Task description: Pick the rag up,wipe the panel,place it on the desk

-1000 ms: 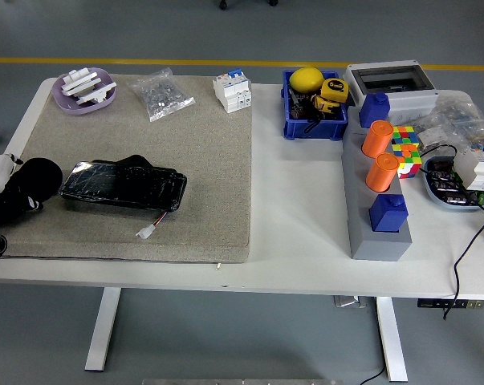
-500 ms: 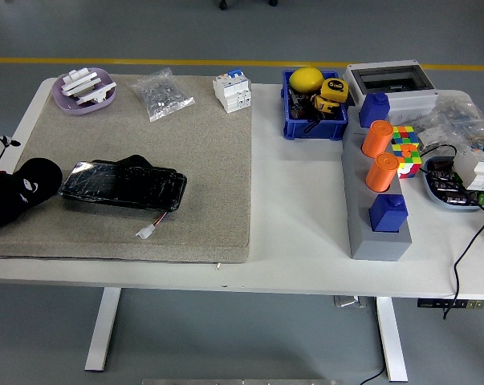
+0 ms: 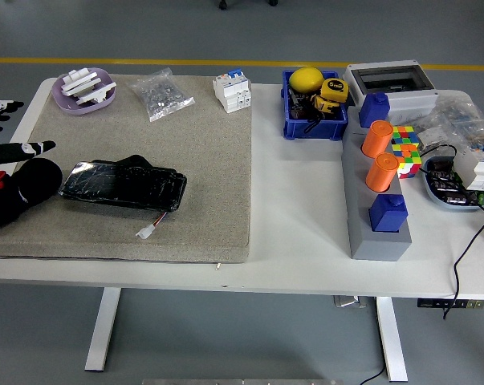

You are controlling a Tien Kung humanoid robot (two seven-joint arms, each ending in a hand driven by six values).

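Reaching in from the left edge, the left robot hand [image 3: 5,152] had its black-tipped fingers [image 3: 34,147] spread apart and straight, closed on nothing; several fingers showed higher up at the edge with a single one below them, and the palm was out of view. A separate black object lay just beside the left end of the dark panel [image 3: 123,185], which rested flat on the mat with a crumpled black rag [image 3: 134,162] touching its far edge and a small white connector [image 3: 146,231] on a thin wire near its front right corner. Compared with half a second before, the fingers had opened out and lifted toward the far side, where earlier the hand sat lower and more bunched at the mat's edge; the panel and rag had not shifted. The right robot hand was out of view. Elsewhere on the white worktop [image 3: 298,241] stood a purple dish [image 3: 84,90], a clear bag of small parts [image 3: 161,93], a blue bin [image 3: 314,108] and a grey block [image 3: 376,208] carrying orange cylinders [image 3: 380,138].
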